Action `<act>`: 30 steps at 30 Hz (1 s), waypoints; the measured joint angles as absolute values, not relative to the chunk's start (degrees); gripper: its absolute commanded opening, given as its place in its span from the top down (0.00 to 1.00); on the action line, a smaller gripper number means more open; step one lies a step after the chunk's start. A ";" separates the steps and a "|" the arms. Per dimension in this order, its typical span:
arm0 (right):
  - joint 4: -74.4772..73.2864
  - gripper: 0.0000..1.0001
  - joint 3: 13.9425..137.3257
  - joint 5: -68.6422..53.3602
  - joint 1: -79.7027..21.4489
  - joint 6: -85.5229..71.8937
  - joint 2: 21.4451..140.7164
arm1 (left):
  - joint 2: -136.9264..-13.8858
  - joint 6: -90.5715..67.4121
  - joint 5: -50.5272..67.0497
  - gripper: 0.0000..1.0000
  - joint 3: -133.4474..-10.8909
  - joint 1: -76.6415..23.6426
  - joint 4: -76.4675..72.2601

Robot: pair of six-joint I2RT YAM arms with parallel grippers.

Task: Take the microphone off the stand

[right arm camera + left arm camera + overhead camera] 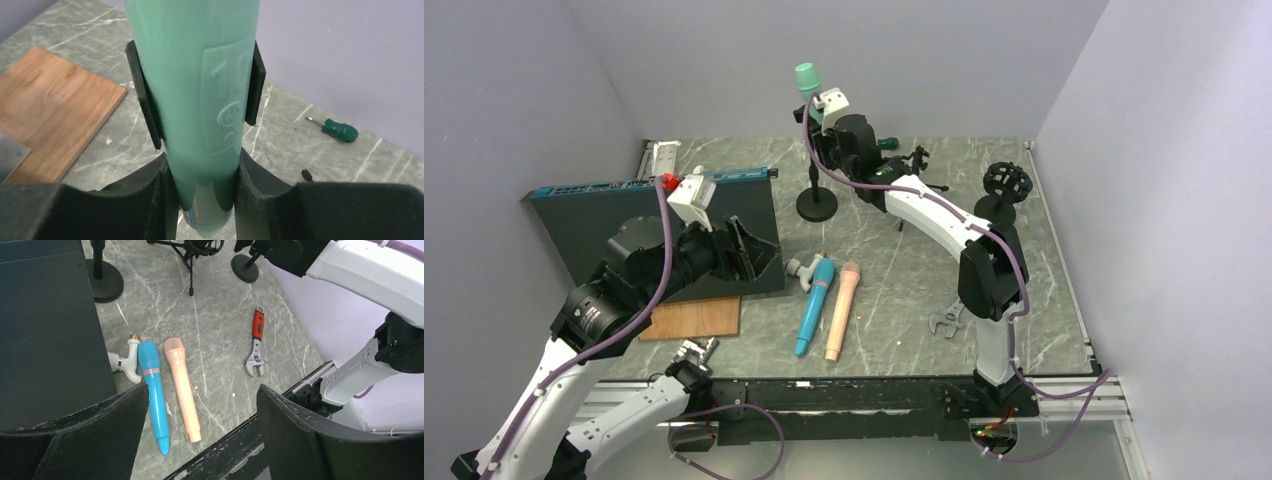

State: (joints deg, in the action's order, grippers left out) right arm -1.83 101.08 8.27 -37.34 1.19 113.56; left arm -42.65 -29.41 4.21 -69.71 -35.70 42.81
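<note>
A mint-green microphone stands upright at the back of the table in the black clip of a stand with a thin pole and a round black base. My right gripper is shut on the microphone's lower body, just below the clip; its fingers press both sides, and the gripper holds it upright. My left gripper is open and empty, as the left wrist view shows, and hovers over the table, left of centre.
A blue microphone, a peach microphone and a white pipe fitting lie mid-table. A red-handled wrench, a wooden board, a dark panel, a small tripod, a round black mount and a green screwdriver surround them.
</note>
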 measured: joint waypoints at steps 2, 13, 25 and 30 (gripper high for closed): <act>-1.67 0.92 101.08 11.18 -38.13 1.83 113.60 | -42.65 -29.43 4.21 0.17 -69.80 -35.70 42.81; -1.74 1.00 99.11 -10.63 -32.93 11.25 112.38 | -50.28 -22.44 7.53 0.01 -80.53 -35.70 46.19; -6.61 1.00 97.89 -36.88 -26.50 10.85 110.43 | -54.94 -8.38 18.06 0.01 -78.19 -21.56 25.45; -7.44 1.00 98.02 -41.30 -26.33 8.97 110.48 | -62.74 -5.06 28.42 0.01 -78.83 -15.55 16.53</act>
